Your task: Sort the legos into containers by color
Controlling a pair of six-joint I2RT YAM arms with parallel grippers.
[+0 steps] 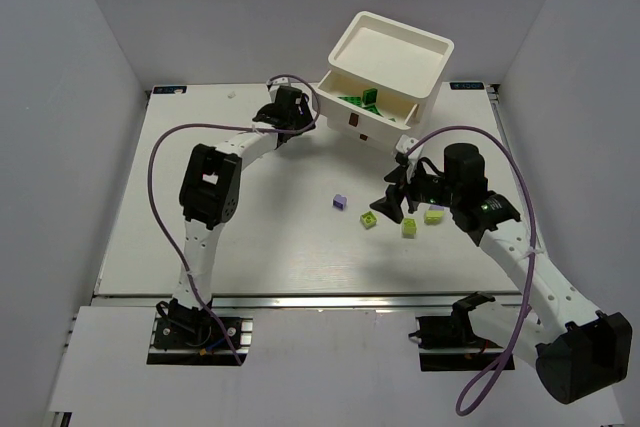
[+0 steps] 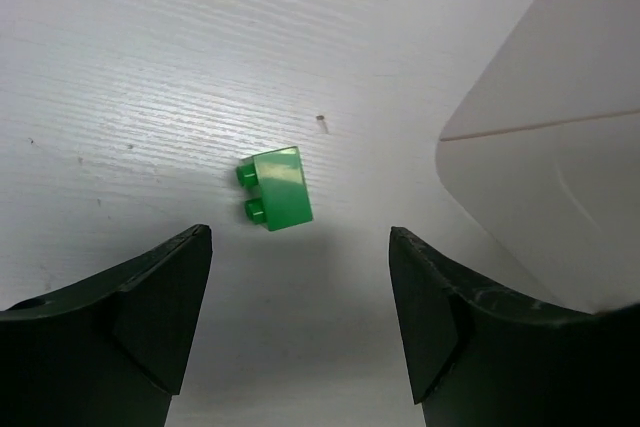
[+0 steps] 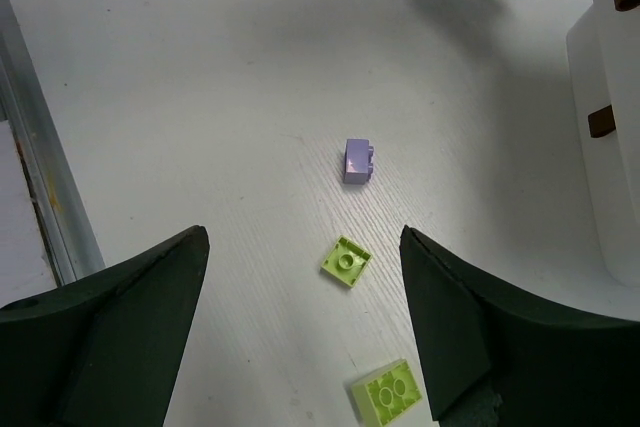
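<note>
left arm stretched to the drawer unit, right arm bent over lime legos; both jaws wide, empty.

The table under the left gripper is white with a fine, wood-like grain, and one tiny dark speck lies just ahead of it. Beyond both grippers stands a plain pale back wall. A left wall closes in outboard of the left gripper, and a right wall outboard of the right gripper. Behind the grippers a metal rail edges the table — past it lies a white board. The light is soft and even — shadows are faint.
</note>
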